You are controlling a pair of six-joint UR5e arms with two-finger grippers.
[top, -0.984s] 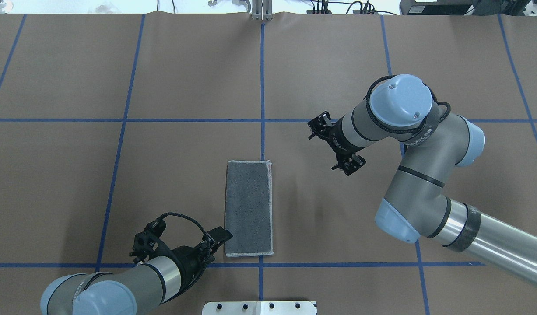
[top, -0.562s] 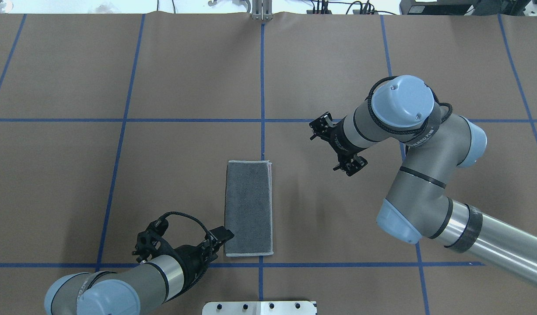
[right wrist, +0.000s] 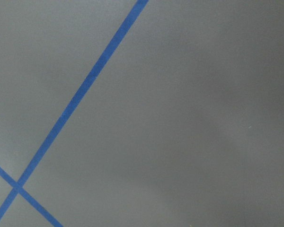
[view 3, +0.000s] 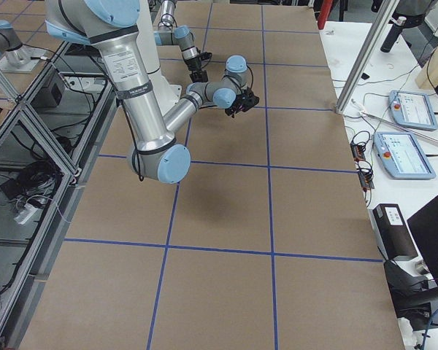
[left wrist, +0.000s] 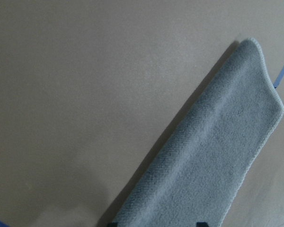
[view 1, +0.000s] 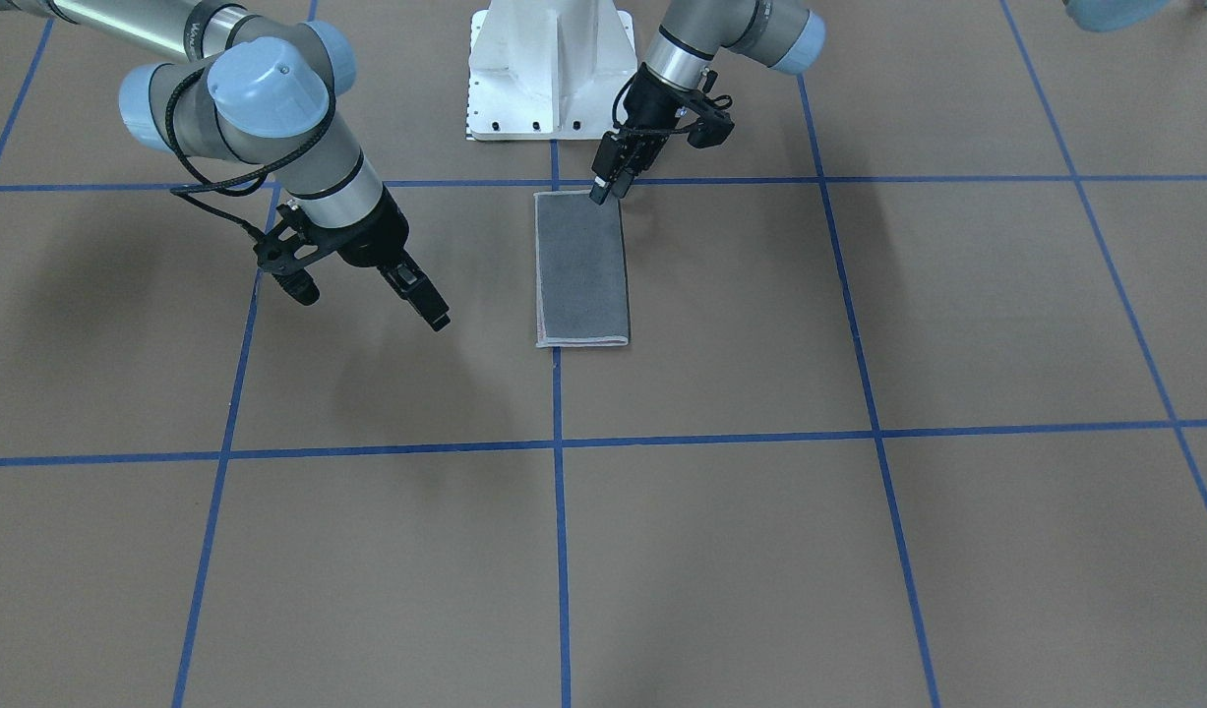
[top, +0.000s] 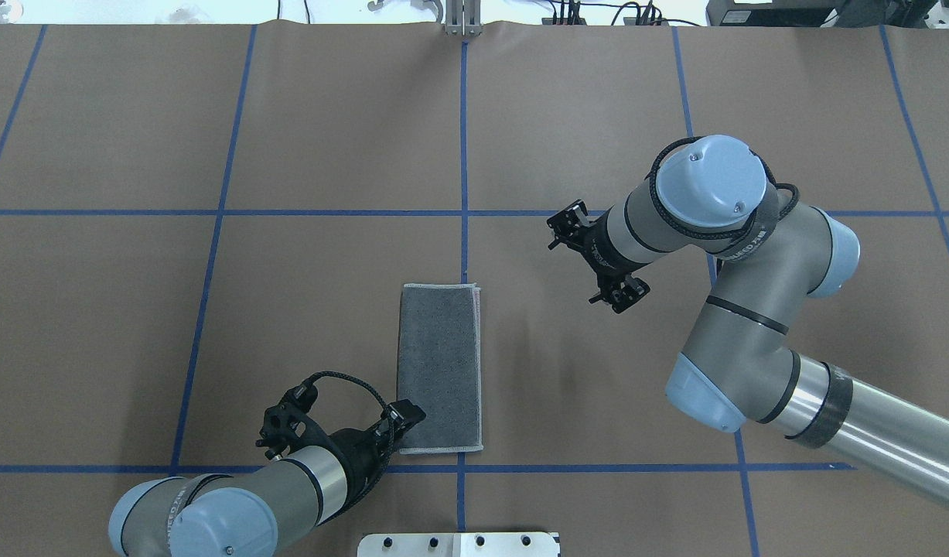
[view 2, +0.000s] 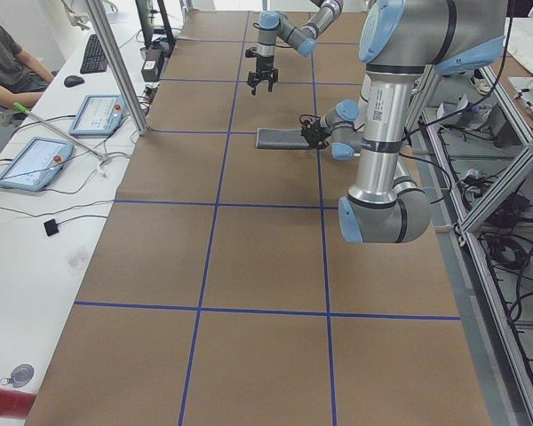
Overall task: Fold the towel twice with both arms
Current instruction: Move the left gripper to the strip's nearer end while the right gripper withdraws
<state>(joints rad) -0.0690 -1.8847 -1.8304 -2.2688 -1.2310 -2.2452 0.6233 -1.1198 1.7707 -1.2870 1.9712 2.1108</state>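
Observation:
The towel lies flat as a narrow strip, dark grey face up, with a light stitched edge; it also shows in the front view and the left wrist view. My left gripper is open, low at the towel's near left corner. Its two tips stand wide apart at the bottom edge of the left wrist view, with towel between them. My right gripper hangs above bare table to the towel's right, apart from it. Its jaws are fully open.
The table is brown paper with a blue tape grid. The white pedestal base stands just in front of the towel's near end. Tablets and a seated person are on a side bench at the far side of the table.
My left gripper has moved right, from beside the towel's near left corner onto it. The right arm has barely shifted. The towel has not moved.

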